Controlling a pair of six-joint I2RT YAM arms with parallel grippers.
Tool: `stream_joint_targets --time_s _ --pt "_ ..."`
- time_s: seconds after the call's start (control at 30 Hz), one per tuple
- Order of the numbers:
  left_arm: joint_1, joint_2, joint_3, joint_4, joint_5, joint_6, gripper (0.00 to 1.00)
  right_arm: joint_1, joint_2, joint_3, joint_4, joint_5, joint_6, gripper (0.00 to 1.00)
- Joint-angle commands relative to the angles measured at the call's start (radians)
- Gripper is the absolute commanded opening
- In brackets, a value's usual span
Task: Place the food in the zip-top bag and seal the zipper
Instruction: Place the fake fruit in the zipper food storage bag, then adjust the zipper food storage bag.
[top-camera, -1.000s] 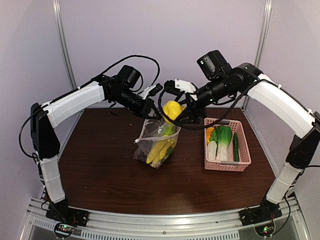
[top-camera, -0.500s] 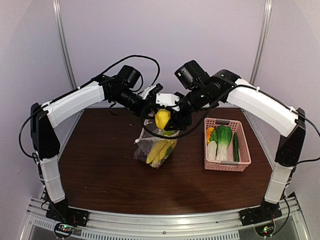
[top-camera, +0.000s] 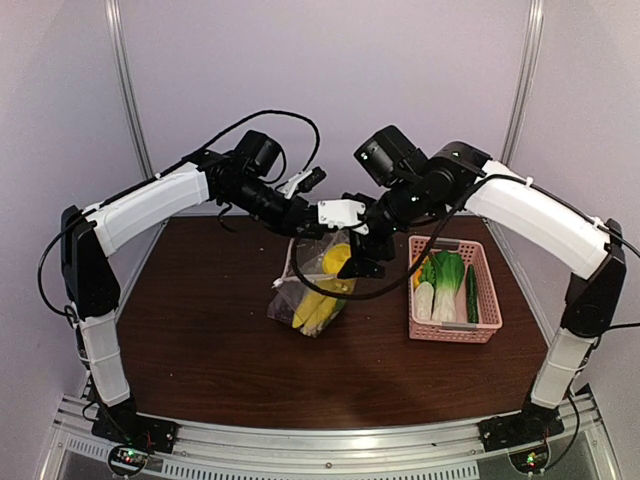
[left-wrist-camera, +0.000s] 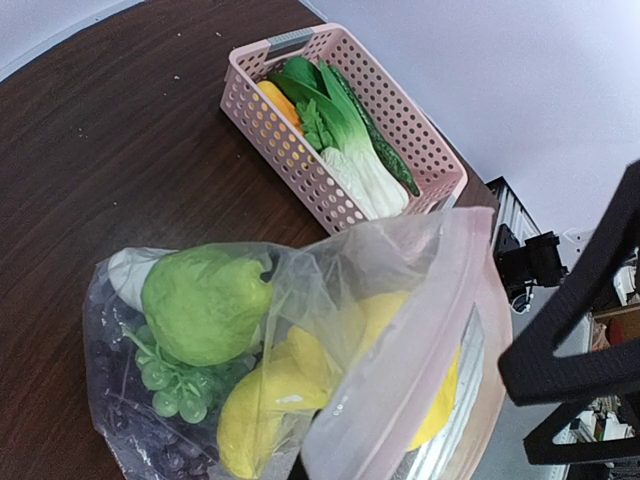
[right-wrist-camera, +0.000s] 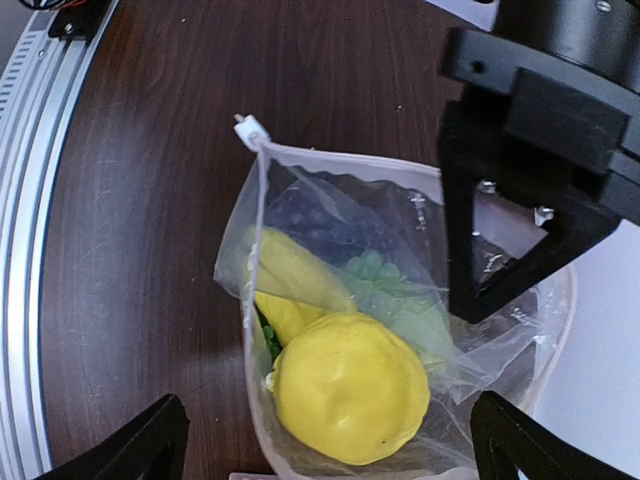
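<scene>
The clear zip-top bag (top-camera: 315, 285) hangs on the table, mouth up. My left gripper (top-camera: 305, 225) is shut on its upper mouth edge and holds it open. Its black fingers show in the right wrist view (right-wrist-camera: 480, 290). The pale zipper (left-wrist-camera: 440, 340) runs along the mouth. My right gripper (top-camera: 356, 260) is open just above the mouth, its fingertips (right-wrist-camera: 150, 440) spread wide either side of the yellow lemon (right-wrist-camera: 350, 400). The lemon lies free in the bag on the bananas (left-wrist-camera: 265, 400), green grapes (left-wrist-camera: 165, 385), purple grapes (right-wrist-camera: 320, 215) and green round fruit (left-wrist-camera: 205, 300).
The pink slatted basket (top-camera: 488, 300) stands to the right of the bag. It holds leafy greens (top-camera: 447, 270), a white radish (top-camera: 425, 298), a dark green cucumber (top-camera: 471, 293) and an orange piece (top-camera: 420, 265). The bag's white slider (right-wrist-camera: 250, 130) sits at one end of the mouth.
My right gripper carried the lemon left and down into the bag's mouth, then opened; the lemon now lies in the bag. The left gripper kept holding the bag.
</scene>
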Motion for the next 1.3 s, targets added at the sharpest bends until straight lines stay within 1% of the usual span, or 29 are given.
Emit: stream_joint_targets --time_s 0.0,0.27,0.43,0.53,0.57,0.63,0.77,0.8,0.87,0.9,0.97,1.0,1.07,1.1,1.13,1.17,1.2,1.23,1.27 --pt "-0.002 -0.029 0.016 0.031 0.016 0.005 0.00 0.072 -0.054 -0.093 -0.066 0.099 -0.125 1.00" --pt "-0.002 -0.035 0.017 0.031 0.021 0.004 0.00 0.084 -0.030 -0.100 -0.014 0.170 -0.154 0.68" --pt "-0.002 -0.042 0.015 0.031 0.019 0.006 0.00 0.093 0.016 -0.078 -0.038 0.196 -0.163 0.47" --pt "-0.002 -0.044 0.015 0.030 0.017 0.006 0.00 0.099 0.026 -0.085 -0.045 0.208 -0.168 0.39" --pt "-0.002 -0.044 0.014 0.031 0.018 0.006 0.00 0.100 0.027 -0.088 -0.045 0.208 -0.168 0.33" --pt "-0.002 -0.044 0.013 0.031 0.017 0.006 0.00 0.104 0.022 -0.101 -0.042 0.212 -0.170 0.26" --pt "-0.002 -0.044 0.014 0.031 0.017 0.004 0.00 0.107 0.021 -0.118 -0.027 0.239 -0.164 0.26" --pt "-0.002 -0.044 0.014 0.030 0.020 0.005 0.00 0.107 0.022 -0.120 -0.022 0.247 -0.158 0.25" --pt "-0.002 -0.046 0.017 0.030 0.027 0.004 0.00 0.108 0.026 -0.105 -0.021 0.274 -0.149 0.05" --pt "-0.002 -0.048 0.022 0.027 0.026 0.002 0.00 0.108 0.023 -0.091 -0.023 0.279 -0.147 0.00" --pt "-0.007 -0.047 0.074 -0.022 0.005 -0.002 0.00 0.108 0.003 -0.050 -0.021 0.289 -0.152 0.00" --pt "-0.017 -0.040 0.137 -0.079 -0.029 0.001 0.00 0.108 -0.021 -0.029 -0.003 0.297 -0.155 0.00" --pt "-0.054 -0.019 0.320 -0.202 -0.158 0.016 0.00 0.106 -0.068 -0.008 0.067 0.308 -0.153 0.00" --pt "-0.075 -0.008 0.417 -0.254 -0.225 0.022 0.00 0.103 -0.071 0.013 0.063 0.288 -0.148 0.00" --pt "-0.093 -0.003 0.469 -0.274 -0.296 0.034 0.00 0.101 -0.066 0.043 0.046 0.266 -0.146 0.00" --pt "-0.098 -0.011 0.457 -0.252 -0.323 0.073 0.00 0.101 -0.057 0.063 0.037 0.256 -0.145 0.00" --pt "-0.080 -0.004 0.401 -0.227 -0.348 0.101 0.00 0.103 -0.050 0.089 0.029 0.255 -0.147 0.00" --pt "-0.045 0.036 0.374 -0.233 -0.413 0.077 0.00 0.103 -0.044 0.114 0.025 0.265 -0.153 0.00" --pt "-0.019 0.092 0.435 -0.296 -0.451 0.054 0.00 0.102 -0.043 0.136 0.032 0.276 -0.155 0.00"
